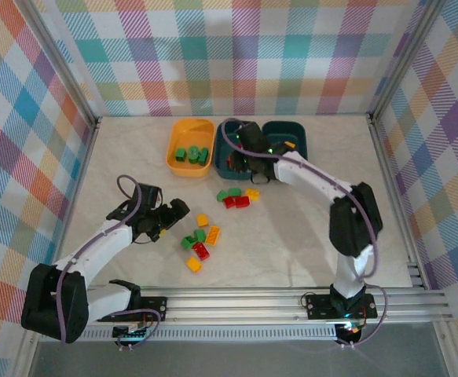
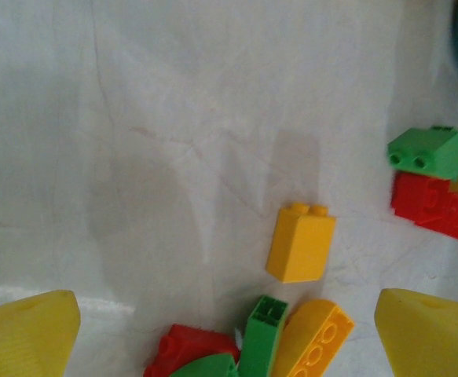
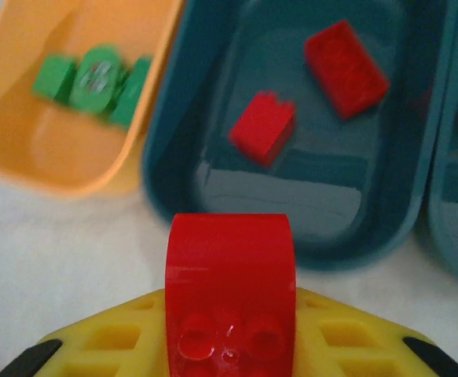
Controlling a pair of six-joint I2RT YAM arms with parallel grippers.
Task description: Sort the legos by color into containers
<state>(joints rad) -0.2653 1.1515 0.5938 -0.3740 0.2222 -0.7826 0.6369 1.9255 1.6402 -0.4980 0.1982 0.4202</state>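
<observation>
**A:** Near side?

**B:** Left gripper, textured yellow fingers spread wide with nothing between them, over the veined white table. Near heap below it: glossy studded bricks in red, green and orange. A tall yellow brick sits just beyond.

**A:** Further out?

**B:** Second heap, green, red and yellow, touching. Right gripper pinches a curved red brick at the near rim of the middle teal tub, which holds two red bricks. The orange tub, to its left, holds green bricks. The right teal tub has a yellow piece in it, probably a brick; it is blurred.
</observation>
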